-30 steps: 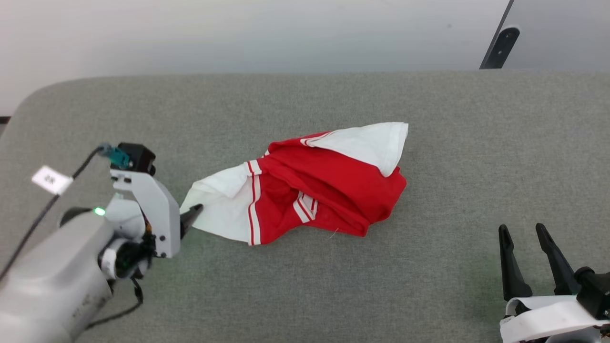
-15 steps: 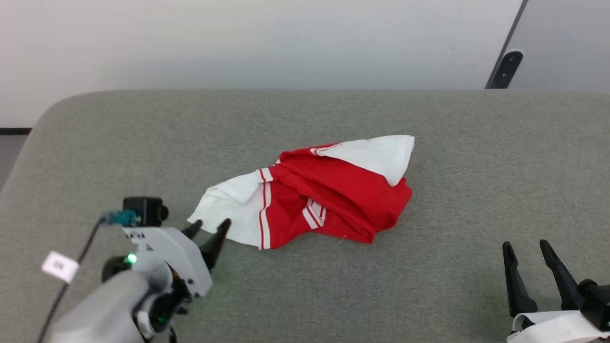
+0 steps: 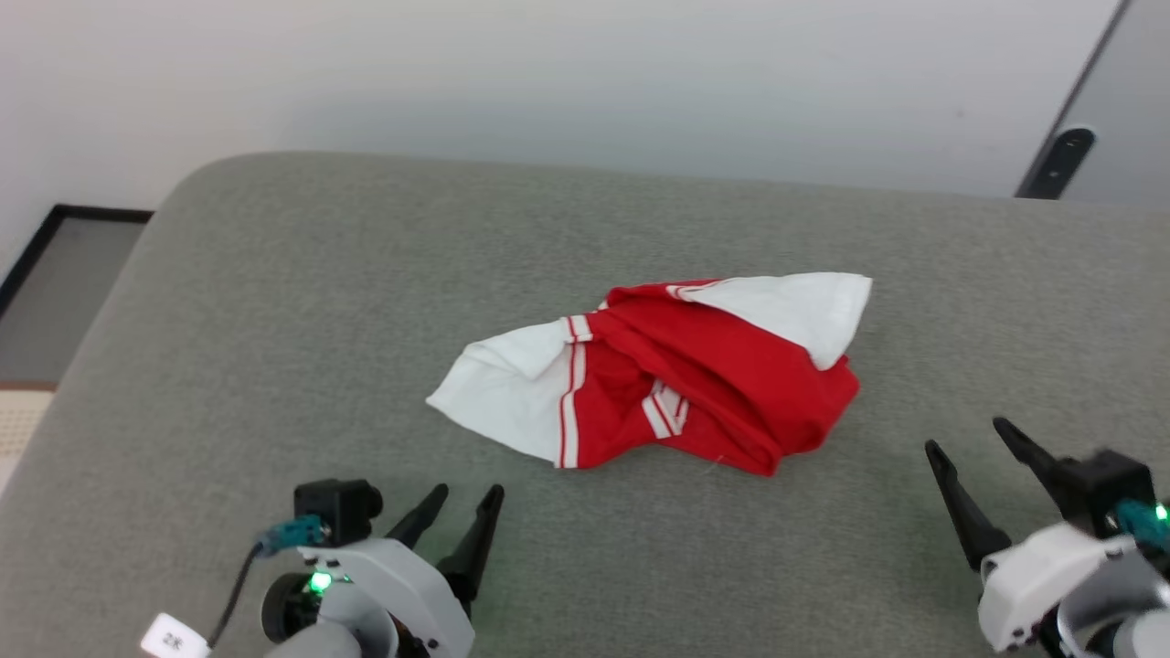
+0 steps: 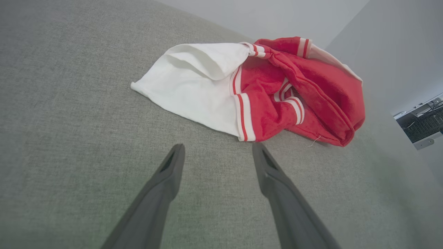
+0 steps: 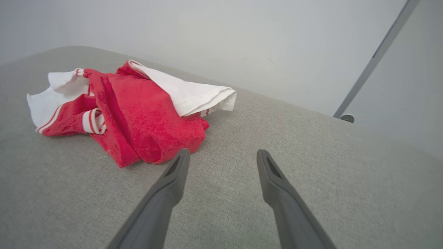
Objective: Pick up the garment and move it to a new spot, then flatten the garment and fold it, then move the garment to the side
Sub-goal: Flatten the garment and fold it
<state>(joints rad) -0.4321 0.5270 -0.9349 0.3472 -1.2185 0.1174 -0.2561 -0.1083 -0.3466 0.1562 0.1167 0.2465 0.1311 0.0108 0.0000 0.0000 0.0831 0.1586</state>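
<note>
The crumpled red soft-fabric T-shirt (image 3: pixel 722 366), with white sleeves and red-and-white striped trim, lies bunched near the middle of the grey cloth-covered table (image 3: pixel 274 302). The left gripper (image 3: pixel 468 498) sits near and left of it, fingers spread and empty. The right gripper (image 3: pixel 964 437) is close to its right edge, likewise spread and holding nothing.

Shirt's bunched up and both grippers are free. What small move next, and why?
Probably move the right gripper in to the shirt's right end and close: it is open, near that end of the crumpled shirt. The left gripper is open too.
</note>
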